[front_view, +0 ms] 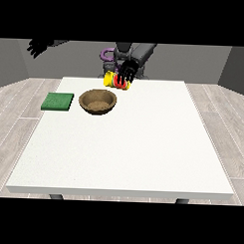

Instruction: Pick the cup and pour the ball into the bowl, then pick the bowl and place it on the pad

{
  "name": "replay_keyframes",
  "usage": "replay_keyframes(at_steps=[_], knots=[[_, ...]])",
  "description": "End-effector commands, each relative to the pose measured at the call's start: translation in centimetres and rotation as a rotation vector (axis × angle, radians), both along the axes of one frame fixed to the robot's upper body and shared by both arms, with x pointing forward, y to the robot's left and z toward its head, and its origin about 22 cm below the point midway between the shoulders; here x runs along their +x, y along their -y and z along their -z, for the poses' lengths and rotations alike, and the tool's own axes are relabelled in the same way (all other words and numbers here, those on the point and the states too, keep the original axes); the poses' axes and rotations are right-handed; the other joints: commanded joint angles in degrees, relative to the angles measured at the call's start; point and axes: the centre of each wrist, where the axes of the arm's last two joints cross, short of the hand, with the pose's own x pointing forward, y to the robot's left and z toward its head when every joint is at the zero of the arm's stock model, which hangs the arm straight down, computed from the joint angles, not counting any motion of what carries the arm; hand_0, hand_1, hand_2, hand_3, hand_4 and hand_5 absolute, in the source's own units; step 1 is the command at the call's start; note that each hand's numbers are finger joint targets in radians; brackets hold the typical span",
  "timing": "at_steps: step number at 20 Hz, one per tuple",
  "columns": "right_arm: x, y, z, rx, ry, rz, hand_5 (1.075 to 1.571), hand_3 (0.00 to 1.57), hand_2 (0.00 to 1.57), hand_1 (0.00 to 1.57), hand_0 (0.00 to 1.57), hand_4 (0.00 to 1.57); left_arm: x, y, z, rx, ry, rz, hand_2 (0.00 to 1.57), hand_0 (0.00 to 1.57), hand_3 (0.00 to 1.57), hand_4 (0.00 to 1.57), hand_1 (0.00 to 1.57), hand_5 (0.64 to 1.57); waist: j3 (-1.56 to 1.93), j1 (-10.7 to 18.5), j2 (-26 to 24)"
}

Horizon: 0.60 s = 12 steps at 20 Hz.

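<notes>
Cup [115,81] at the table's [143,144] far edge, seemingly tipped and clasped by the hand at the view's right [127,70]. Ball not discernible; bowl [98,101] looks empty, just beside the pad [58,102]. Pouring and bowl placement both left; other hand [37,46] raised, fingers unclear.

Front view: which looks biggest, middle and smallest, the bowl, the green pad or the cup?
1. Bowl
2. Green pad, slightly smaller
3. Cup, though it sits farther back and a robot hand partly hides it.
</notes>
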Motion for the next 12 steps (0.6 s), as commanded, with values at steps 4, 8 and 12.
replay_keyframes(at_steps=[4, 8, 12], knots=[[2.0, -1.2, 0.3, -0.006, -0.006, 0.003, 1.556, 0.18, 0.00, 0.00, 0.00, 0.69, 1.0, 4.0, -3.4, 0.371, 0.116, -0.017, 1.57, 1.46, 1.57, 1.26, 1.46, 1.557, -0.02, 1.06, 0.21], [2.8, -3.9, 1.2, -0.003, 0.014, -0.033, 1.554, 0.26, 0.00, 0.00, 0.00, 0.69, 1.0, 5.1, -4.2, 0.548, 0.144, -0.035, 1.57, 1.40, 1.57, 1.04, 1.40, 1.571, -0.06, -1.56, 0.02], [3.6, -4.4, 1.1, -0.004, 0.008, -0.048, 1.553, 0.33, 0.00, 0.00, 0.00, 0.69, 0.4, 7.0, -5.9, 0.647, 0.105, -0.004, 1.34, 0.41, 1.55, 1.02, 0.41, 1.571, -0.11, -2.92, 0.03]])
